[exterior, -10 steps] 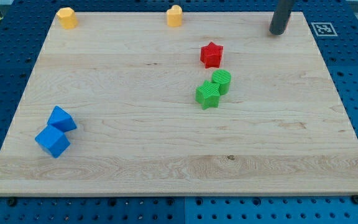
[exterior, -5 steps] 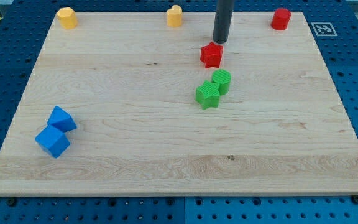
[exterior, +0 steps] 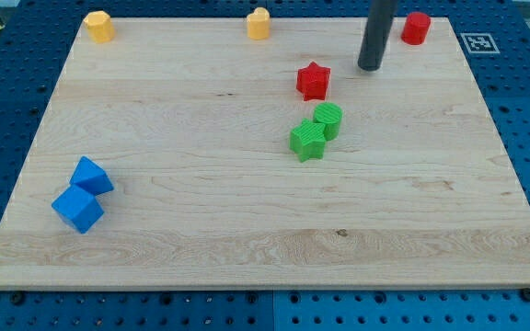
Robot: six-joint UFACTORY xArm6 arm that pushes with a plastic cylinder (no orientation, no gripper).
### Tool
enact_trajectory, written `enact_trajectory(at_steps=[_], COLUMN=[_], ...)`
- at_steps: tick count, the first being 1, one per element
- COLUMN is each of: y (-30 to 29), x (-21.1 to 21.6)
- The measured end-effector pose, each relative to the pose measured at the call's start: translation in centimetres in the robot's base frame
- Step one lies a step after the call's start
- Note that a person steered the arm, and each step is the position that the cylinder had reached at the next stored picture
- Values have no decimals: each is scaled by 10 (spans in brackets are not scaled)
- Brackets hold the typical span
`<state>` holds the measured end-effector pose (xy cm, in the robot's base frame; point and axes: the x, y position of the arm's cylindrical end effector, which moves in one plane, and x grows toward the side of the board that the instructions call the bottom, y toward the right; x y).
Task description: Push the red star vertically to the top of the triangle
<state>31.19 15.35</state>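
The red star lies on the wooden board, right of centre and toward the view's top. My tip stands up and to the right of the star, apart from it. Two blue blocks sit at the lower left: a triangle-like one touching a blue cube below it. The rod hides nothing of the star.
A green cylinder and a green star touch each other just below the red star. A red cylinder stands at the top right. Two yellow blocks sit on the top edge, one on the left and one in the middle.
My tip swept left from the top right to just above the red star, then moved back right to its present spot. The red star has not moved.
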Motion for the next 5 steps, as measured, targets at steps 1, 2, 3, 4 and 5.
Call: enact_trajectory(at_steps=[1,2,3,4,5], y=[-18,-64,-112,-154,-189], x=[23,28,28,28,28])
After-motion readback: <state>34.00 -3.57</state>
